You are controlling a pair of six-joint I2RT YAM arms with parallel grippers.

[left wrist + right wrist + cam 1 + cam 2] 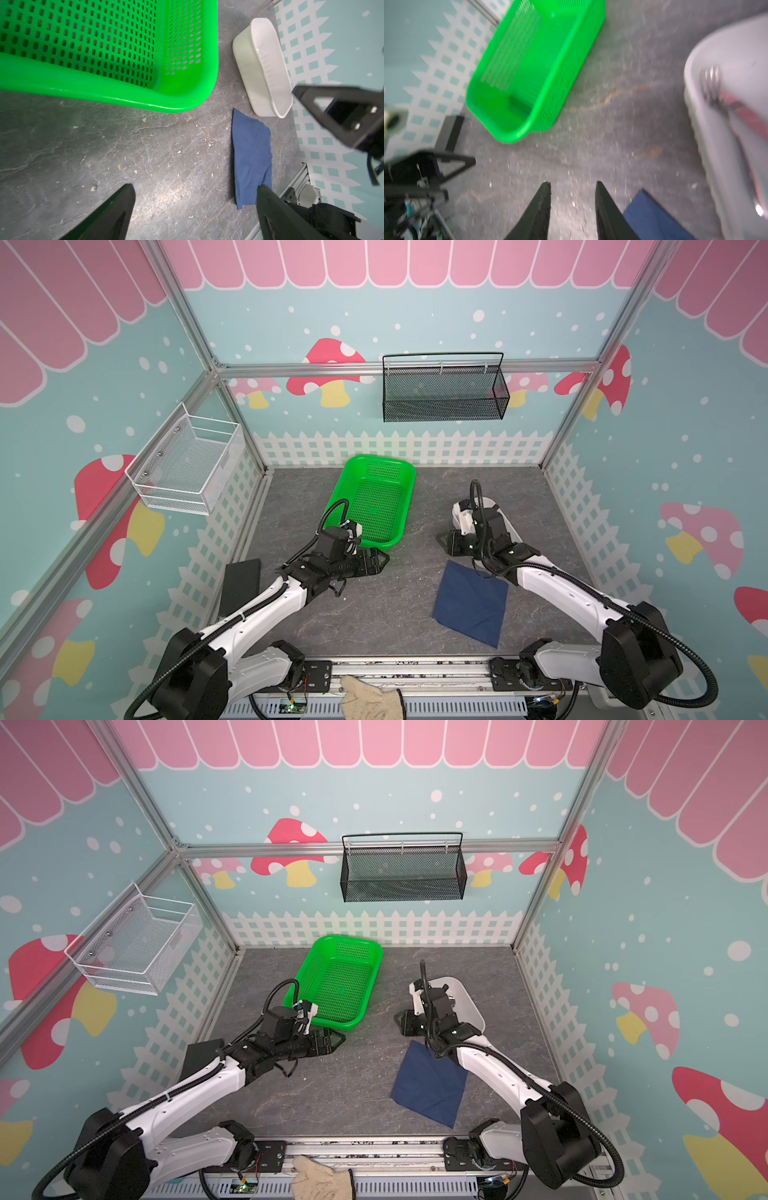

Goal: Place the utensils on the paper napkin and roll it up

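The paper napkin (471, 605) (430, 1090) is a navy square lying flat at the table's front right; it also shows in the left wrist view (251, 153) and one corner in the right wrist view (654, 216). The utensils lie in a white dish (726, 52): I see a blurred silver fork head (711, 83); the spoon I cannot make out. In both top views my right arm hides them. My right gripper (442, 543) (573, 182) is open and empty, well above the table between the dish and the napkin's far corner. My left gripper (380, 562) (195, 186) stands wide open, empty, by the basket's near rim.
A green perforated basket (338, 493) (302, 973) (104, 87) sits at centre back. The white dish (505, 518) (264, 68) stands right of it. A black pad (241, 585) lies at the left wall, a beige glove (370, 699) on the front rail. Wire baskets (187, 464) (444, 389) hang on the walls.
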